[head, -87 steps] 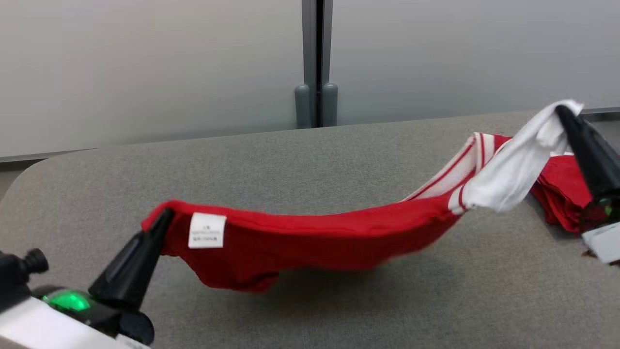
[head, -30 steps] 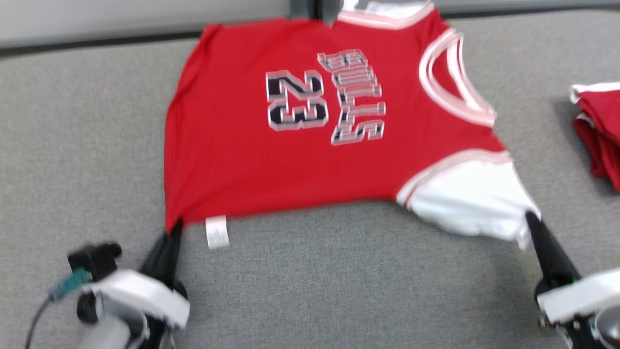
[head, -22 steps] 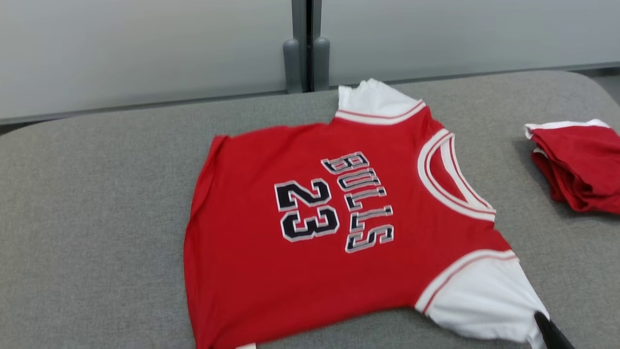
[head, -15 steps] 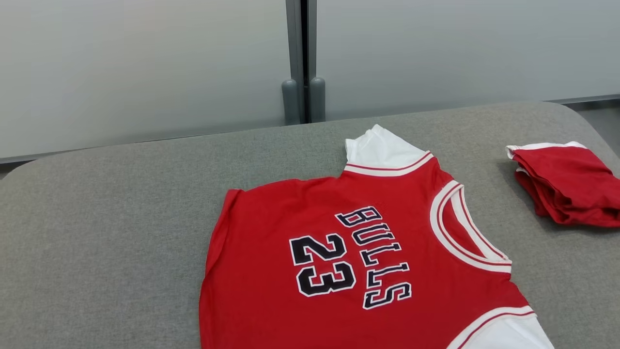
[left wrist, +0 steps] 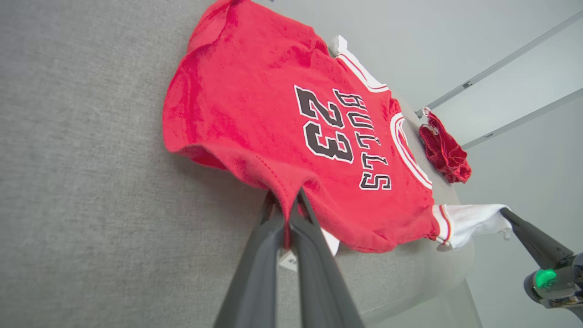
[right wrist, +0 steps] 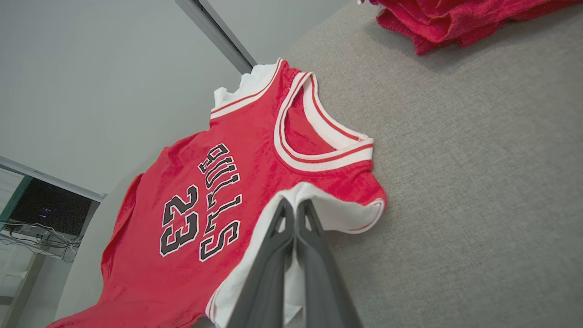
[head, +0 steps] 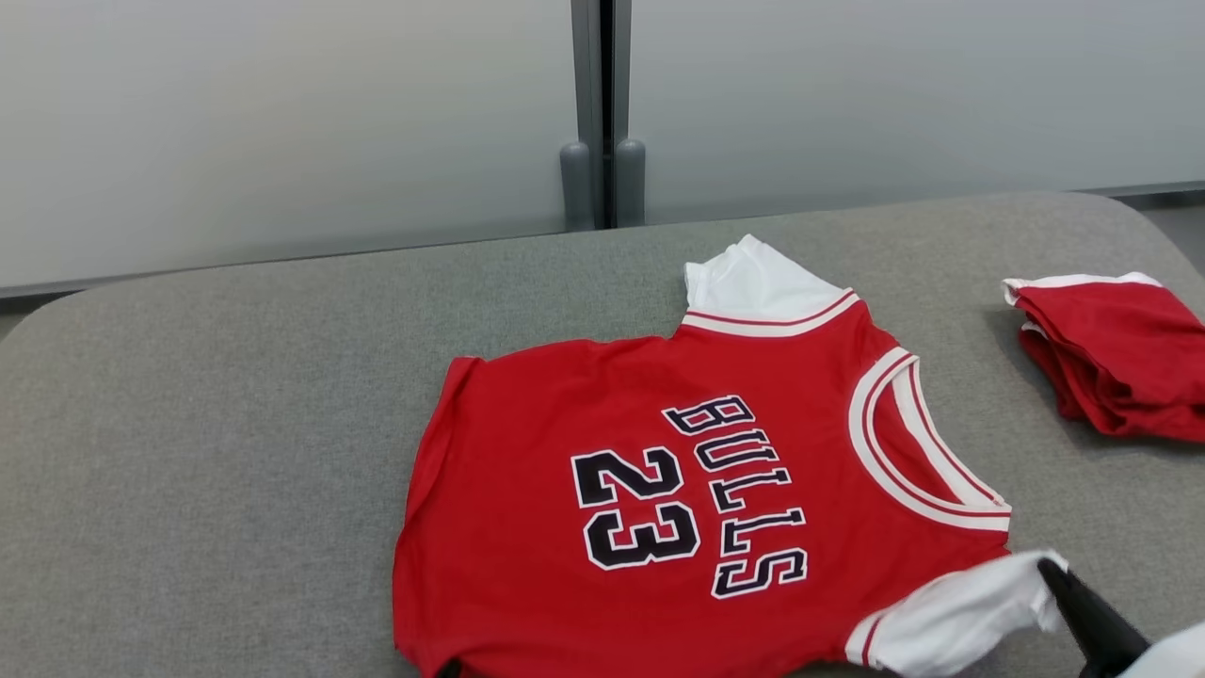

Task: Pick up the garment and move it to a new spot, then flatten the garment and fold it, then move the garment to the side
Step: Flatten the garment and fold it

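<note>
1. Two long dark fingers of the left gripper [left wrist: 291, 197] were pressed together on the near hem corner of the red short-sleeved jersey [left wrist: 255, 100], holding that corner slightly off the surface.
2. A small white label [left wrist: 331, 241] hung from the hem just beside those fingers.
3. The right gripper [right wrist: 294, 206] was likewise clamped tight, pinching the edge of the near white sleeve [right wrist: 337, 214], which rose a little toward the fingertips.
4. The rest of the jersey lay spread face-up on the grey fabric-covered table [head: 235, 395], with black "BULLS" and "23" lettering showing and the white-trimmed neckline toward the robot's right.
5. The far white sleeve [head: 753, 282] lay flat toward the table's back edge.
6. A pile of folded red cloth with white trim [head: 1111, 358] sat well apart from the jersey, near the table's right edge.
7. Pale grey wall panels [head: 282, 122], joined by a dark upright post [head: 602, 94], stood behind the table.
</note>
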You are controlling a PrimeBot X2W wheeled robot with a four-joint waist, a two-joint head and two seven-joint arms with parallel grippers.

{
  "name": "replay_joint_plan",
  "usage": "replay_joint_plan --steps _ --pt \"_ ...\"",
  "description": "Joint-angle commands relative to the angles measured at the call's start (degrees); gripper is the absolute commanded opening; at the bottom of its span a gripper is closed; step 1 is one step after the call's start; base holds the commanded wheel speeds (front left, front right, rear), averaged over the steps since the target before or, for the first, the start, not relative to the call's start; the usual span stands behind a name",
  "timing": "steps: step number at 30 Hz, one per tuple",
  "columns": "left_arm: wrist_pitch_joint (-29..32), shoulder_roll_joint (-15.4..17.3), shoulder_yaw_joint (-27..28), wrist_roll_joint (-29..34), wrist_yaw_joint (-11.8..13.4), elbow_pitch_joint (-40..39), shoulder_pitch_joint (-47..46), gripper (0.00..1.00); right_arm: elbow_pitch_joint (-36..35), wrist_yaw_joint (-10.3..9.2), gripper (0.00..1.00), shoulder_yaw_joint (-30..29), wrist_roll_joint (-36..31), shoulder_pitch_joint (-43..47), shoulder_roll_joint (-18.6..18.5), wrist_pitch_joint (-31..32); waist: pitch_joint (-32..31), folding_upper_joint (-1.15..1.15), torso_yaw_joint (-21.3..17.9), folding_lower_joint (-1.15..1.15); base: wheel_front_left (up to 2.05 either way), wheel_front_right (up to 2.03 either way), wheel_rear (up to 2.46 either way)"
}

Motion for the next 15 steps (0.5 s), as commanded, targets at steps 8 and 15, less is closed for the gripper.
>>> replay_joint_plan --steps 8,15 --pt "8.0 1.9 1.8 -1.4 2.0 -3.6 -12.8 0.00 2.3 0.00 0.00 1.5 -4.5 -16.2 -1.9 7.3 8.6 0.00 2.1 0.00 0.00 0.00 0.00" --pt "13.3 1.2 2.3 -2.5 3.5 2.3 -21.9 0.00 10.2 0.00 0.00 3.4 -9.2 -26.9 -2.2 8.8 12.9 0.00 3.5 0.00 0.00 0.00 0.00"
